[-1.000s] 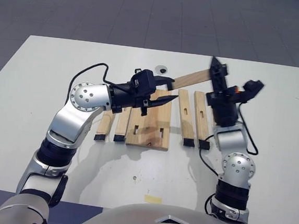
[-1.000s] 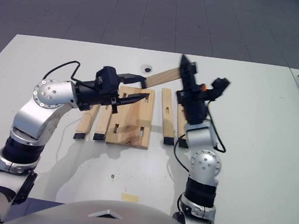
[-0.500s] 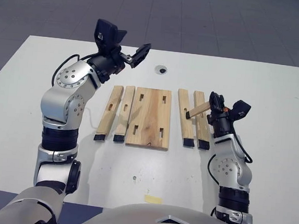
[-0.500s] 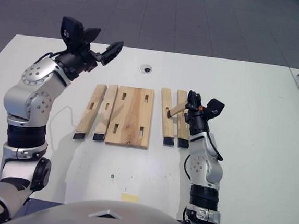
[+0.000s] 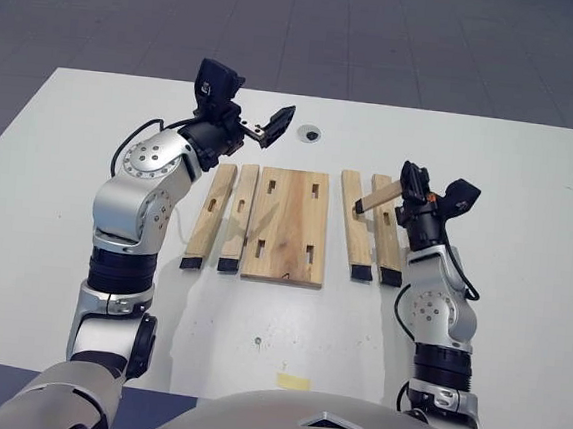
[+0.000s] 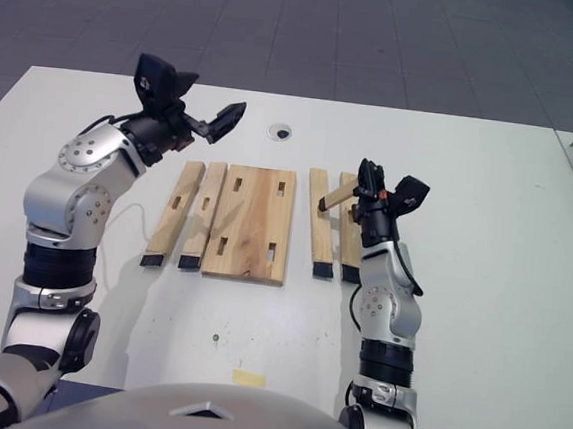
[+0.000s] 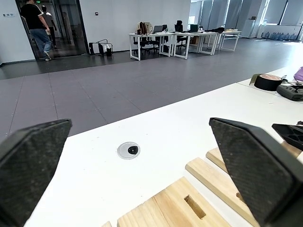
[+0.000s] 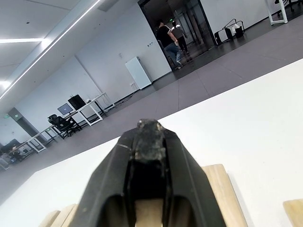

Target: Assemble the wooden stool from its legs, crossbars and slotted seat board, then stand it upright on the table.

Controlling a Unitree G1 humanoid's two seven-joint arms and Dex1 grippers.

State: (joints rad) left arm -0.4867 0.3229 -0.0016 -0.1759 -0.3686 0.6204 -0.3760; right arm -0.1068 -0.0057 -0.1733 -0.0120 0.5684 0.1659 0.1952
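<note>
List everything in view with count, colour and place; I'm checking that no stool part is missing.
table: one, white, under everything
seat board: one, light wood, four slots, flat at the table's middle
legs: four, light wood with black near ends, flat, two on each side of the board
crossbar: one, light wood, held tilted above the right legs
grommet: one, grey, in the table beyond the board
tape scrap: one, yellow, near the table's front edge
left pincer: one, black, open, in the air beyond the left legs
right pincer: one, black, shut on the crossbar
</note>
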